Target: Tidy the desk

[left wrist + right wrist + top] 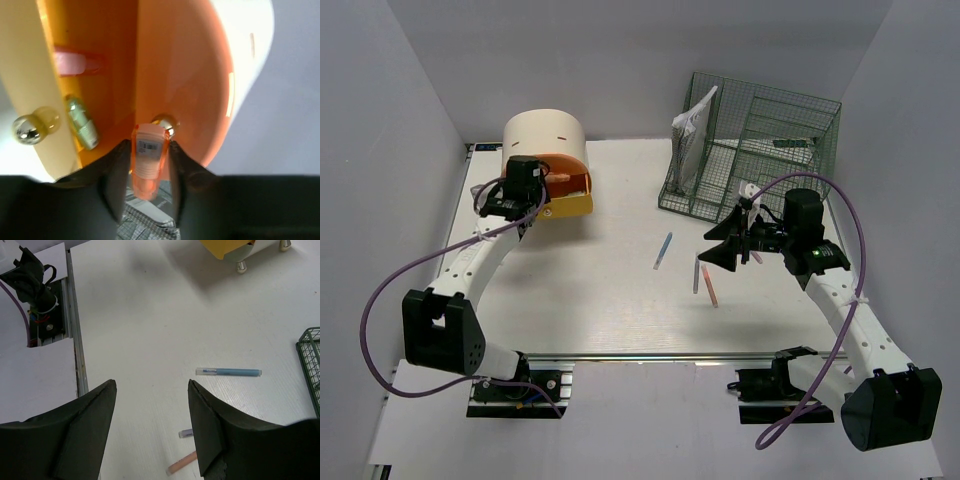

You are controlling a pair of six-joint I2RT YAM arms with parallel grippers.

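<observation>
The white desk carries a cream-and-orange drawer box at the back left. My left gripper is at the box's open drawer, part open around an orange marker that stands just right of the drawer, in front of a metal knob. A green marker and a pink one lie inside the drawer. My right gripper hovers open and empty over the desk's middle right, near a blue pen, a purple pen and a pink pen.
A green wire rack holding papers stands at the back right. In the right wrist view the blue pen lies ahead of the fingers, the pink pen below them. The metal rail runs along the front edge.
</observation>
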